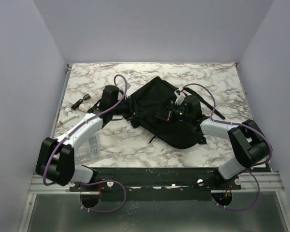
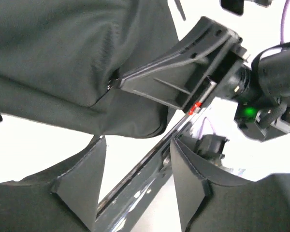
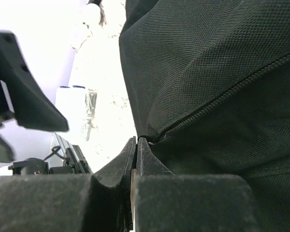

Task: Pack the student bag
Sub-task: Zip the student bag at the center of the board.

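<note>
**Overhead and both wrist views.** The student bag lies at the centre of the marble-patterned table, running from the upper centre to the lower right of the overhead frame; my right gripper sits on its middle and my left gripper at its left edge.

In the right wrist view my right gripper has its fingers pressed together, the tips pinching the bag just where the zip ends; I judge this hold is meant to anchor or draw the zip so the pocket can open for packing; whether a pull tab lies between the tips I cannot tell.

In the left wrist view my left gripper stands spread with nothing between its fingers, while a fold of the bag fills the upper left of that frame; I judge it is free to take a hold on the cloth opposite the right one.

The bag is soft, matte black woven cloth with a fine grain; it sags into rounded folds and holds no shape of its own, so it probably needs two holds to gape. The zip is a thin raised line of small teeth curving over the cloth; the finger pads are dark, wedge-shaped and rough-faced.

A clear packet and some small items lie at the left of the table, apart from the bag.
</note>
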Motion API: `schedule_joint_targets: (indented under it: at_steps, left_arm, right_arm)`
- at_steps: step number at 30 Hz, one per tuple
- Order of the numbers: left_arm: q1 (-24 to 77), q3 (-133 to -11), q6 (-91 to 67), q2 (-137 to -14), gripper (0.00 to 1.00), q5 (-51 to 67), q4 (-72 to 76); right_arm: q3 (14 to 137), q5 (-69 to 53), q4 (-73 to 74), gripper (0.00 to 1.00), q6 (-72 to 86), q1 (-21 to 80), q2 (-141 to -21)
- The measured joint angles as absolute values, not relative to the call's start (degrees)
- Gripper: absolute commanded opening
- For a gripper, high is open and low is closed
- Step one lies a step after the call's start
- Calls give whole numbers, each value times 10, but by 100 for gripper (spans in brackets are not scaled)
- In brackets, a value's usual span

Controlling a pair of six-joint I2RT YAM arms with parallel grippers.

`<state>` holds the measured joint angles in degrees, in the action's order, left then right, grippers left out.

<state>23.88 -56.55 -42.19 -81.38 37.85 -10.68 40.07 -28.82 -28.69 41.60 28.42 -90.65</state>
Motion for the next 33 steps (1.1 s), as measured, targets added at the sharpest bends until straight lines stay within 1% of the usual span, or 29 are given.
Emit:
schedule_joint_targets:
  at_steps: [1, 3, 6, 7, 9, 11, 14, 17, 20, 22, 26, 30, 32, 33]
  left_arm:
    - [234, -524, -456, -791, 51, 369, -77]
    - [233, -463, -502, -768, 48, 354, -31]
    - [234, -390, -591, -778, 47, 338, 44]
    - [234, -378, -616, -788, 48, 335, 68]
    - [237, -369, -663, -809, 54, 332, 112]
    - [239, -369, -710, -837, 57, 327, 168]
    - [248, -370, -767, -875, 57, 316, 234]
    - [255, -371, -803, -900, 57, 309, 264]
    - [263, -365, -854, -926, 60, 296, 297]
    - [267, -348, -878, -926, 65, 282, 315]
    - [279, -308, -907, -921, 67, 254, 328]
    - [288, -310, -924, -933, 66, 241, 337]
    - [291, -323, -930, -956, 62, 239, 340]
    - [292, -330, -932, -968, 58, 239, 341]
  right_arm:
    - [401, -288, -285, 1, 420, 284, -904]
    - [401, -289, -284, 1, 430, 284, -899]
    - [401, -293, -286, 1, 442, 284, -891]
    - [401, -293, -286, 1, 446, 284, -890]
    - [401, -295, -286, 1, 452, 284, -889]
    - [401, -297, -286, 1, 456, 284, -889]
    - [401, -299, -286, 1, 461, 284, -889]
    - [401, -301, -286, 1, 461, 284, -888]
    - [401, -301, -285, 1, 461, 284, -888]
    - [401, -301, -284, 1, 462, 284, -886]
    - [401, -301, -283, 1, 463, 284, -884]
    - [401, -303, -281, 1, 463, 284, -884]
    - [401, -304, -281, 0, 464, 284, -884]
    - [401, -305, -282, 1, 465, 284, -884]
